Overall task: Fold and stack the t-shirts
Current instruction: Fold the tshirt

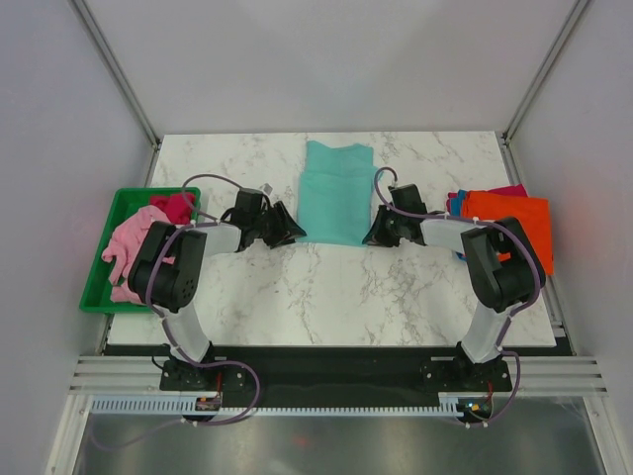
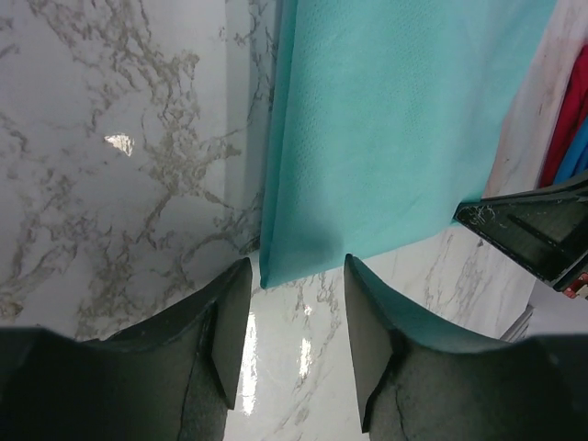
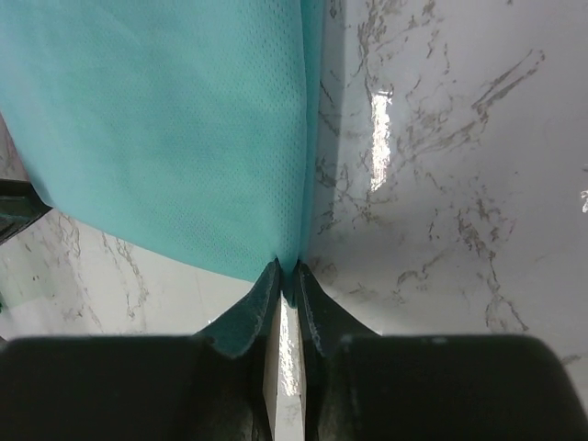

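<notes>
T-shirts lie in three spots: the teal t-shirt is spread flat as a long narrow rectangle at the middle of the marble table, toward its far edge; an orange t-shirt tops a pile at the right edge; a pink t-shirt is crumpled in the green tray on the left. The left gripper sits at the teal t-shirt's near left corner, fingers spread apart and holding nothing, the corner just beyond the gap between their tips. The right gripper is at the near right corner, fingers pressed almost together with the cloth's edge pinched between them. The left arm and right arm rise from their bases, bend at the elbow and reach low over the table, the grippers facing each other across the shirt's near hem
</notes>
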Controlling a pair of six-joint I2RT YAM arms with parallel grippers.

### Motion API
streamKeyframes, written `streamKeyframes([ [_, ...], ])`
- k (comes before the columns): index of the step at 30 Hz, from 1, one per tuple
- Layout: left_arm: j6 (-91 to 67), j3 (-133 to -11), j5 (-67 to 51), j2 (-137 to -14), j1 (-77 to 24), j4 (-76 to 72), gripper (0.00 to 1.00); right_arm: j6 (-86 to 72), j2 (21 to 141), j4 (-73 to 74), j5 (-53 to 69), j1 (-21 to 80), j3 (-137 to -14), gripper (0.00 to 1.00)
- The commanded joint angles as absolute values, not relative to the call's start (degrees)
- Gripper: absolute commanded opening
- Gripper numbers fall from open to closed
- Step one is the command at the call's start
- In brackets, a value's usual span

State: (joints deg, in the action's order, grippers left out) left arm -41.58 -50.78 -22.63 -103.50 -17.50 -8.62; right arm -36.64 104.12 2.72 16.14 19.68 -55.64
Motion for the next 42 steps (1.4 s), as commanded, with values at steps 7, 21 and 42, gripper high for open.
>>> streamKeyframes([
  [7, -43.8, -50.5, -20.1, -106.5, -19.2, -11.7, 0.28, -35.2, 105.0, 1.1, 16.9, 18.1, -55.3, 0.05],
  [21, -40.8, -47.8, -13.3, -88.4, -27.4, -1.3, 0.02, -35.6, 92.0, 5.6, 17.3, 18.5, -50.2, 0.0],
  [42, -49.7, -43.5, -2.8, -47.0, -39.8, 32.0, 0.02, -43.7, 53.3, 27.7, 8.1, 30.3, -46.3, 0.0],
])
